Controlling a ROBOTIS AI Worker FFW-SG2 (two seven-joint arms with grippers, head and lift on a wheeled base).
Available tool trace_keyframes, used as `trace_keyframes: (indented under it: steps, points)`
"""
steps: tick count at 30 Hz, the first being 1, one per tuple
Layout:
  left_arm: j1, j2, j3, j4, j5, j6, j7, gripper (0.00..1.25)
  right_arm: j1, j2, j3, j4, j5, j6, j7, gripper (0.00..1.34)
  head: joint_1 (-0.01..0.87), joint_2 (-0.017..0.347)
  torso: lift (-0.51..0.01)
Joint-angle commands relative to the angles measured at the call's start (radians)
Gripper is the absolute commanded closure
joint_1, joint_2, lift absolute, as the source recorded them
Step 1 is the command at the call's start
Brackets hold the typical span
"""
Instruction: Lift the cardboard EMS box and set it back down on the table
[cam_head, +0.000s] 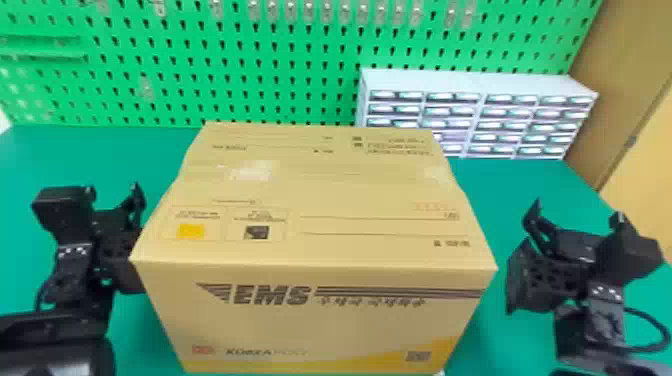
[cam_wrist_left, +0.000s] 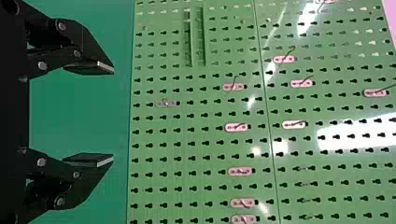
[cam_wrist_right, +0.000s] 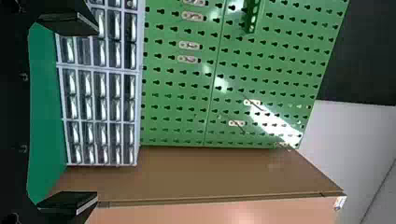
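"Two grippers, one on each side of the box?"

"Yes. The left gripper (cam_head: 111, 200) is close in by the box's left side; I can't tell whether the two touch. The right gripper (cam_head: 577, 215) is just off the right side, with a narrow gap between."

"And the fingers?"

"Wide apart on both, facing each other across an empty space. Neither pair has hold of anything."

"Where's the EMS box (cam_head: 325, 320) itself?"

"In the middle, between the arms, upright, with its printed front towards us and a yellow patch (cam_head: 430, 352) low down at the right. I can't tell whether its bottom rests on the worktop (cam_head: 520, 185)."

"What about the top?"

"Closed, with a small yellow square (cam_head: 191, 231) and a dark one near the front left. Shiny tape (cam_head: 252, 170) shows farther back."

"Past that?"

"The green worktop spreads out on both sides. Towards the back right there's a pale cabinet of little drawers (cam_head: 475, 82), near a brown panel (cam_head: 630, 65)."

"And at the back?"

"A green pegboard (cam_head: 280, 65), full of small holes, with a row of hooks (cam_head: 327, 12) high up."
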Motion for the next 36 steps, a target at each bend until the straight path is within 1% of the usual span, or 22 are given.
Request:
trace_keyframes:
  steps: [1,10,19,22,24,25,26,27,29,36]
  points:
    - [0.0,0.0,-0.001,0.0,-0.001,0.0,0.0,0.57,-0.001,-0.006,0.009,0.009,0.0,0.0,0.0,0.01,0.678,-0.014,-0.092]
    - [0.001,0.0,-0.001,0.0,-0.002,0.0,-0.002,0.57,0.0,-0.022,0.032,0.016,-0.015,0.0,0.0,0.0,0.678,-0.014,-0.092]
    - [0.001,0.0,-0.001,0.0,-0.004,0.0,-0.002,0.57,-0.001,-0.015,0.033,0.016,-0.04,0.017,0.0,0.0,0.678,-0.014,-0.092]
    - [0.001,0.0,-0.001,0.0,-0.005,0.0,-0.002,0.57,0.0,-0.015,0.036,0.016,-0.038,0.017,0.0,0.08,0.678,-0.014,-0.092]
    - [0.001,0.0,0.001,0.0,-0.005,0.0,-0.002,0.57,0.0,-0.015,0.036,0.016,-0.035,0.017,0.0,0.2,0.678,-0.014,-0.092]
    - [0.001,0.0,-0.001,0.0,-0.005,0.0,-0.002,0.57,0.0,-0.016,0.036,0.016,-0.035,0.017,0.0,0.29,0.678,-0.014,-0.092]
    - [0.001,0.0,-0.001,0.0,-0.005,0.0,-0.002,0.57,0.0,-0.016,0.036,0.016,-0.035,0.017,0.0,0.34,0.678,-0.014,-0.092]
    - [0.0,0.0,-0.001,0.0,-0.005,0.0,-0.002,0.57,0.0,-0.015,0.035,0.016,-0.035,0.017,0.0,0.43,0.678,-0.014,-0.092]
    - [0.001,0.0,-0.001,0.0,-0.005,0.0,-0.002,0.57,0.0,-0.013,0.03,0.018,-0.035,0.015,0.0,0.53,0.678,-0.014,-0.092]
    - [0.001,0.0,0.001,0.0,-0.005,0.0,-0.002,0.57,0.0,-0.012,0.03,0.016,-0.035,0.012,0.0,0.51,0.678,-0.014,-0.092]
